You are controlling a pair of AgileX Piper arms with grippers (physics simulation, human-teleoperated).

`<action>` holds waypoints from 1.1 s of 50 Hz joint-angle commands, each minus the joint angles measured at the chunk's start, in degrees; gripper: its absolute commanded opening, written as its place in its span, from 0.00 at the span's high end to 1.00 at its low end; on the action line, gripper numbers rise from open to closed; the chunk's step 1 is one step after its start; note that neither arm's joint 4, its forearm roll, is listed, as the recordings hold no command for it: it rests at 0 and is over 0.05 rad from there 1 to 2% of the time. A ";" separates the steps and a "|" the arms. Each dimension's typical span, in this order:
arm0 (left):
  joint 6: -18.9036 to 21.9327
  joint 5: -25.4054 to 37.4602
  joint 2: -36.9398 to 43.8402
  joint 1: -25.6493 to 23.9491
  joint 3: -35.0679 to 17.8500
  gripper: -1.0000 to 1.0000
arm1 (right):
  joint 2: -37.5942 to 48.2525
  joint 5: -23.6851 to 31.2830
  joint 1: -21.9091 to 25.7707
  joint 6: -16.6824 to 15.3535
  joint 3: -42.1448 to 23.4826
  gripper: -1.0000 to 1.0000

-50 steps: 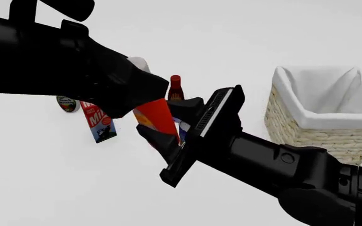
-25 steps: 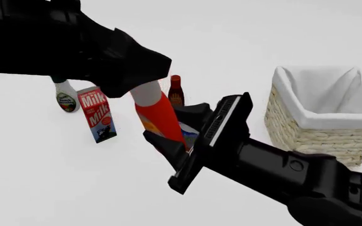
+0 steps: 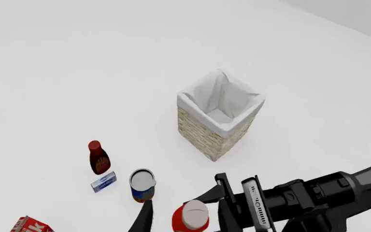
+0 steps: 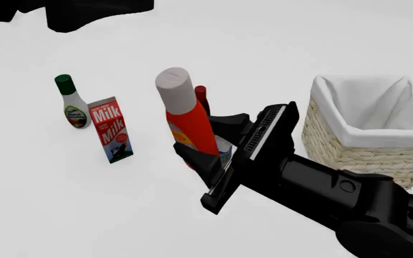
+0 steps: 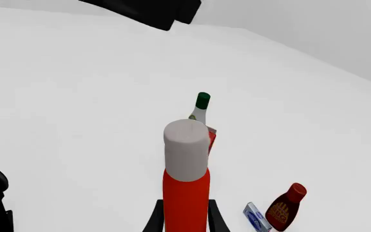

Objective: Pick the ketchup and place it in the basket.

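Note:
The ketchup [image 4: 186, 118], a red-orange bottle with a whitish-grey cap, stands nearly upright in the middle of the front view. My right gripper [image 4: 208, 142] is shut on its lower body. The right wrist view shows the ketchup [image 5: 185, 188] between the two fingers [image 5: 152, 218]. The left wrist view looks down on its cap [image 3: 192, 213] from high above, with a left finger [image 3: 143, 220] on each side of it. The left arm [image 4: 92, 11] is up at the top left, well clear of the bottle, its jaws apart. The wicker basket [image 4: 335, 142] with white lining stands to the right, and shows in the left wrist view [image 3: 202, 133].
A white bottle with green cap [image 4: 72, 105] and a red milk carton [image 4: 111, 129] stand to the left. A dark bottle with red cap [image 4: 201, 94] and a blue can [image 4: 225, 148] stand behind the ketchup. A small blue box [image 3: 103, 181] lies near the can [image 3: 142, 183].
The left arm has pulled up and away to the top left, uncovering the white bottle and milk carton. The ketchup has risen a little and turned more upright in my right gripper.

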 commanded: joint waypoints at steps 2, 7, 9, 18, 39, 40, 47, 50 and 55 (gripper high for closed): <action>-2.01 -2.90 -3.80 4.16 3.21 0.00 | -1.39 0.50 -2.41 1.10 -0.38 1.00; -4.72 -5.20 -5.74 6.59 6.90 0.00 | -1.68 0.80 -3.94 1.13 -0.35 1.00; -4.40 -6.01 -6.42 7.88 7.81 0.00 | -1.87 0.89 -4.70 1.35 -0.41 1.00; -6.39 -11.47 -10.20 13.43 15.54 0.00 | -2.74 1.25 -7.21 1.79 -0.52 1.00; -7.51 -32.26 -22.20 29.76 46.67 0.00 | -5.51 2.26 -15.02 2.66 -0.92 1.00; -8.74 -33.30 -22.99 30.30 48.05 0.00 | -5.57 2.19 -15.37 2.64 -0.83 1.00; -5.89 -39.77 -27.84 35.24 56.23 0.00 | -7.09 2.29 -17.80 3.12 -0.48 1.00; -4.05 -43.51 -27.67 37.49 60.66 0.00 | -6.72 2.17 -19.93 3.03 -0.87 1.00; -3.97 -48.23 -27.58 39.79 66.83 0.00 | -7.64 3.15 -22.07 4.09 -1.76 1.00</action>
